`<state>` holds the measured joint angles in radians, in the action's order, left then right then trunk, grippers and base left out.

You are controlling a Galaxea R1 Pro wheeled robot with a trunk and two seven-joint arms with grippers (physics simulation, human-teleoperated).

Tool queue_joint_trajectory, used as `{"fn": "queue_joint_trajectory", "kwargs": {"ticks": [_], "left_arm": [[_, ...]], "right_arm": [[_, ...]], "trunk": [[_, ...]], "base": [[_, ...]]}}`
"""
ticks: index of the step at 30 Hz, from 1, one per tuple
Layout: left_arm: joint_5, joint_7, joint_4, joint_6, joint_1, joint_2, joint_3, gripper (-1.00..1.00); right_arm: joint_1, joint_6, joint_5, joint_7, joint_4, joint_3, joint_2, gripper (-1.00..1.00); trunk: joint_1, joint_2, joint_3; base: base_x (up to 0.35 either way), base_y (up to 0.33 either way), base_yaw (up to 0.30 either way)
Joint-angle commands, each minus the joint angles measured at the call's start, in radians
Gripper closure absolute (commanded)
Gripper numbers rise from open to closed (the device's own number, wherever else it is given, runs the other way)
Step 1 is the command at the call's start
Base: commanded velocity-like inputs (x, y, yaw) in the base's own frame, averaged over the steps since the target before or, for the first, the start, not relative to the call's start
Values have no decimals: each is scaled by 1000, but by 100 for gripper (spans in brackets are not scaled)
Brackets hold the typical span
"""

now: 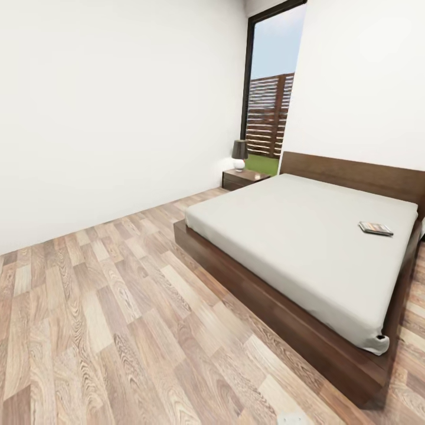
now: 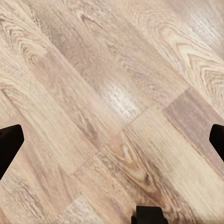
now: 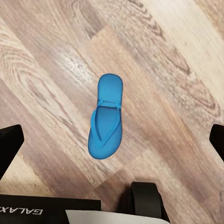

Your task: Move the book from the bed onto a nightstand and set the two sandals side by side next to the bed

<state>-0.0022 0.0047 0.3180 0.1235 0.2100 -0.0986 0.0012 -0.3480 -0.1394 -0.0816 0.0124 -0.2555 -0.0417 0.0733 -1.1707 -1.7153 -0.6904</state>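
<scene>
right claw spread, sandal lengthwise between

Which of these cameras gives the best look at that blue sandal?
The right wrist view: the sandal lies whole on the wood floor, seen from straight above. In the head and left wrist views I see floor where they look, with no sandal.

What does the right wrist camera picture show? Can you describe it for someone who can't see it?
One bright blue sandal lies flat on the light wooden floor, right below the right gripper. The gripper's two dark fingertips sit far apart at the picture's edges, open and not touching the sandal.
</scene>
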Motion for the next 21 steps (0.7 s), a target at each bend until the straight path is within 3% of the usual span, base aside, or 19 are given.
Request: {"fn": "queue_joint_trajectory", "kwargs": {"ticks": [1, 14, 18, 21], "left_arm": [[0, 0, -1, 3, 1, 0, 0, -100], [3, 0, -1, -14, 2, -29, 3, -100], [14, 1, 6, -18, 2, -70, 5, -100], [52, 1, 25, -19, 1, -112, 5, -100]], "right_arm": [[0, -6, -9, 2, -2, -4, 1, -100], [0, -6, -9, 3, -2, -4, 2, -100], [0, -6, -9, 2, -2, -4, 3, -100], [0, -6, -9, 2, -1, -3, 3, -100]], "trunk": [[-4, -8, -4], [-54, -99, -45], [-69, -127, -57], [-81, -148, -67]], "base": [[0, 0, 0], [0, 0, 0], [0, 0, 0], [0, 0, 0]]}}
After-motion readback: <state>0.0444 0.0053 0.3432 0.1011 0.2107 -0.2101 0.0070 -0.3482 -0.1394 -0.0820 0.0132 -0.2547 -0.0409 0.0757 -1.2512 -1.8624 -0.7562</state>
